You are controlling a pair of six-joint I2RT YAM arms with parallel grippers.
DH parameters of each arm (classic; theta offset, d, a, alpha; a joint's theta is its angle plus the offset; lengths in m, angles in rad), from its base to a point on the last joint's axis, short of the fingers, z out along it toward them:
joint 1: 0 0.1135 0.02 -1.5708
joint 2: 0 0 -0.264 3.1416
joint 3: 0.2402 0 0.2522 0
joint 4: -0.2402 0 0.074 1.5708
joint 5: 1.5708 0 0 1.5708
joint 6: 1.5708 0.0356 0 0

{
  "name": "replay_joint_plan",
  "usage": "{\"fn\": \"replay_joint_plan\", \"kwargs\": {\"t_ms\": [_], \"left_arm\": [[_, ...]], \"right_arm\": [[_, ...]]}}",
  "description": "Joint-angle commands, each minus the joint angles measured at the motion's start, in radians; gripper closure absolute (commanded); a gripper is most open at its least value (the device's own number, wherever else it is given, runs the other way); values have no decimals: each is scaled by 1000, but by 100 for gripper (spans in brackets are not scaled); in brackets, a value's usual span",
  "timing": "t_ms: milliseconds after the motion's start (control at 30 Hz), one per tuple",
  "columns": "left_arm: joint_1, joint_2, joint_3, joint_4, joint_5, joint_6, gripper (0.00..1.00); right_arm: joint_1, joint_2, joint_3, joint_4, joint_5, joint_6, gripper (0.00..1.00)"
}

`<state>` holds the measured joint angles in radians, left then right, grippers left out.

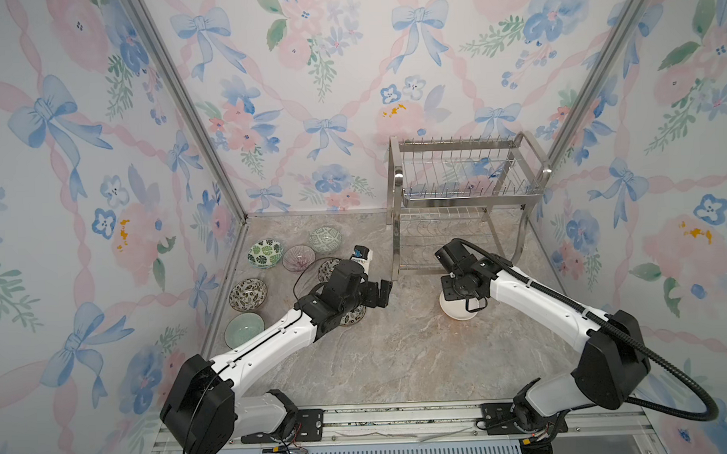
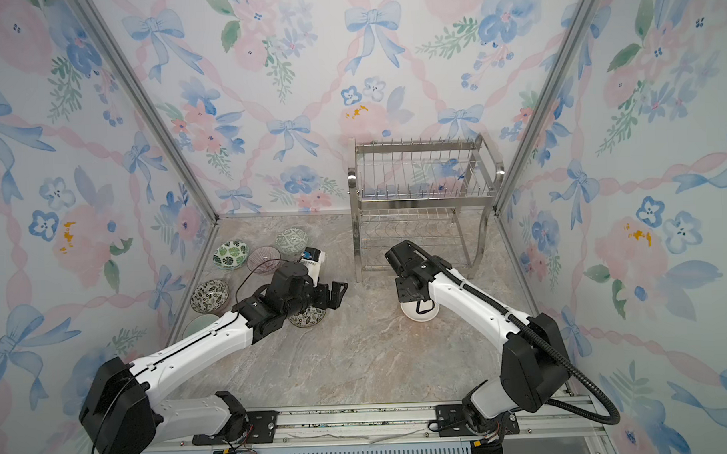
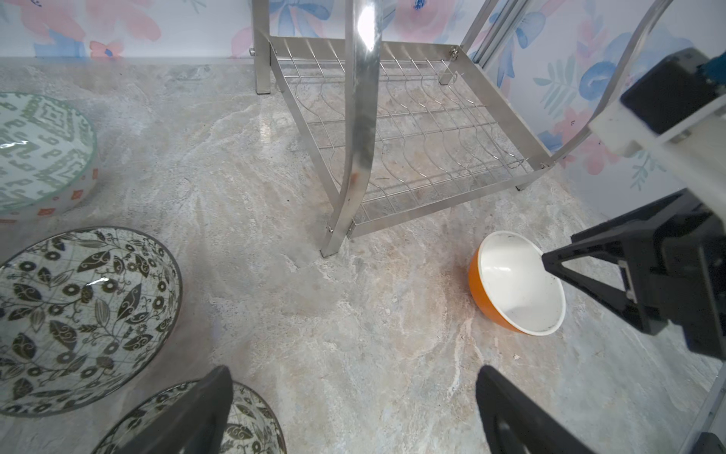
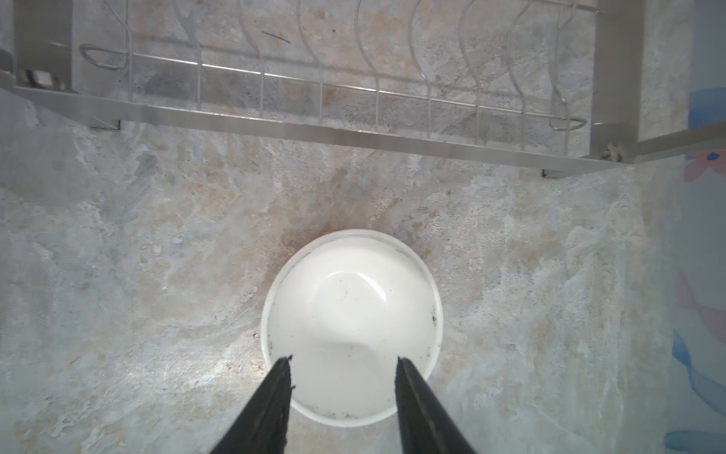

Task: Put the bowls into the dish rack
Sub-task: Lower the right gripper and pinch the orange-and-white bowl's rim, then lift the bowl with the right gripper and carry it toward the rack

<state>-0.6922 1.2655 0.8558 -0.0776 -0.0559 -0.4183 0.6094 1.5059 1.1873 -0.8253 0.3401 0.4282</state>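
Observation:
A bowl, white inside and orange outside (image 3: 518, 291) (image 4: 351, 310), rests on the stone tabletop just in front of the dish rack (image 1: 464, 191) (image 2: 423, 192), whose two wire tiers hold nothing. My right gripper (image 4: 345, 363) (image 1: 472, 305) hangs over this bowl's near rim, open, with nothing clamped between its fingers. Several patterned bowls sit at the left: green leaves (image 1: 264, 253), green geometric (image 1: 325, 239) (image 3: 39, 149), purple lines (image 1: 298, 257), dark leaves (image 1: 247, 294) (image 3: 78, 314). My left gripper (image 3: 353, 373) (image 1: 381, 294) is wide open and empty above bare table beside them.
A pale green bowl (image 1: 244, 330) lies near the left wall, and another dark-leaf bowl (image 3: 251, 424) sits partly under my left arm. The rack's curved front leg (image 3: 357, 157) stands between the two grippers. Papered walls close in the left, back and right sides.

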Motion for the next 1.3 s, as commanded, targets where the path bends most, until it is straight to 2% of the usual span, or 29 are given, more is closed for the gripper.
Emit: {"fn": "replay_joint_plan", "kwargs": {"t_ms": [0,133,267,500,700,1033,1267], "left_arm": [[5,-29,-19,-7,2,7,2],[6,-28,-23,-5,26,-20,2],[6,-37,-40,-4,33,-54,2],[6,-36,-35,-4,50,-57,2],[6,-32,-34,-3,57,-57,2],[6,-10,-29,6,75,-54,2],[8,11,-18,6,103,-52,2]], "right_arm": [[44,31,-11,29,-50,73,53],[74,62,-44,81,-95,128,54],[92,103,-65,104,-87,139,55],[90,201,-63,126,-71,123,57],[79,229,-64,130,-35,96,58],[50,254,-74,144,-32,31,77],[49,243,-98,168,-41,19,86]]}}
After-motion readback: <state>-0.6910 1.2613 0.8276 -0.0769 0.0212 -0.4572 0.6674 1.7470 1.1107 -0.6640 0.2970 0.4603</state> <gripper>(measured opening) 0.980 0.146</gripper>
